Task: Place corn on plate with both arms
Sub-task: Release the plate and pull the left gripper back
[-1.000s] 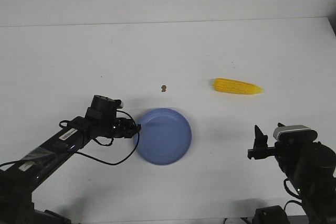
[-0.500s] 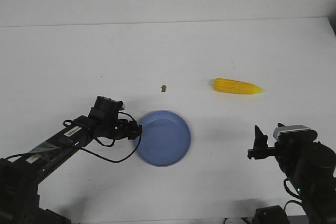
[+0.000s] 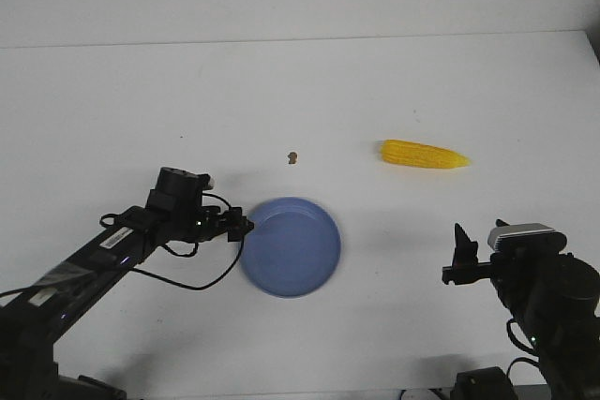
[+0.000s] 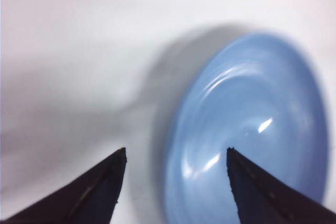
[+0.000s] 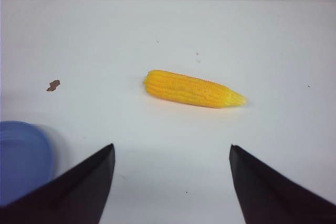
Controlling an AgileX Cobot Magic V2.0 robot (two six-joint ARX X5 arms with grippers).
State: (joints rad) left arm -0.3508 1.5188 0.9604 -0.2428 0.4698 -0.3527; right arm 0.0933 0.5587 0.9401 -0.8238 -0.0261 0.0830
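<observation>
Front view: the left gripper is sitting at the left rim of the plate, which is lying near the middle of the tabletop's front half. Compared with one second ago, the left arm is reaching from a slightly different angle and the plate is sitting in nearly the same place, its outline blurred. The corn is lying unmoved toward the right edge of the table, well apart from the plate, its tip pointing right. The right gripper is waiting near the front right corner. A brown speck is lying behind the plate.

Left wrist view: the fingers are spread, straddling the plate's near rim, holding nothing that can be confirmed.

Right wrist view: the fingers are parted and empty, facing the corn across bare table. The plate's edge is showing to one side.

The corn's transfer is not yet begun. Open surface is surrounding the corn, giving free approach; the right edge is near.
</observation>
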